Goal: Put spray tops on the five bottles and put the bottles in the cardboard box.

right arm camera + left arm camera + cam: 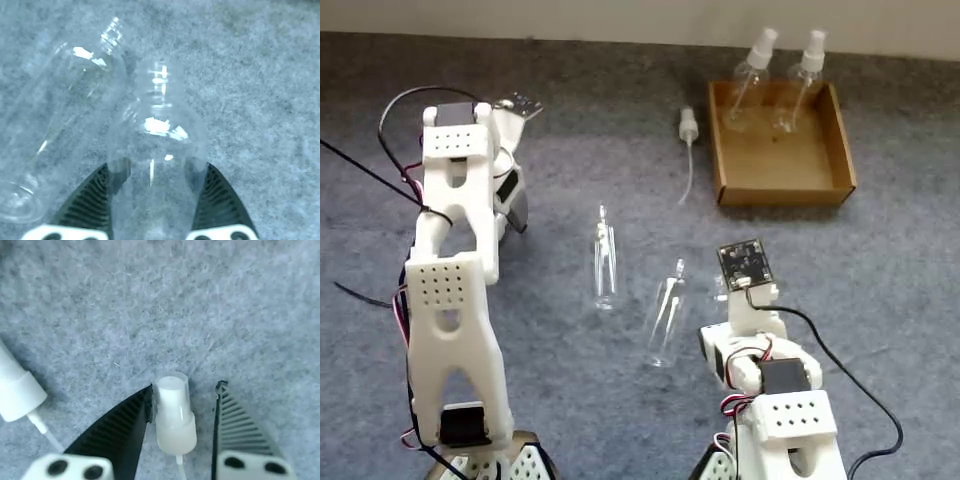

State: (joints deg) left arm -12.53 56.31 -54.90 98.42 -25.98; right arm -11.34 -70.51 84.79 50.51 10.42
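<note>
R claw [156, 170] pinching 1 bottle [160, 125], L claw [184, 386] spread round 1 spray top [174, 415]; 2 capped bottles [750, 80] in box [840, 150].

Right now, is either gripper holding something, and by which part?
The right gripper holds a clear plastic bottle by its wide body. The left gripper is open around a white spray top, not gripping it.

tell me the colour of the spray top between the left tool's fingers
White spray top, best in left wrist view.
</note>
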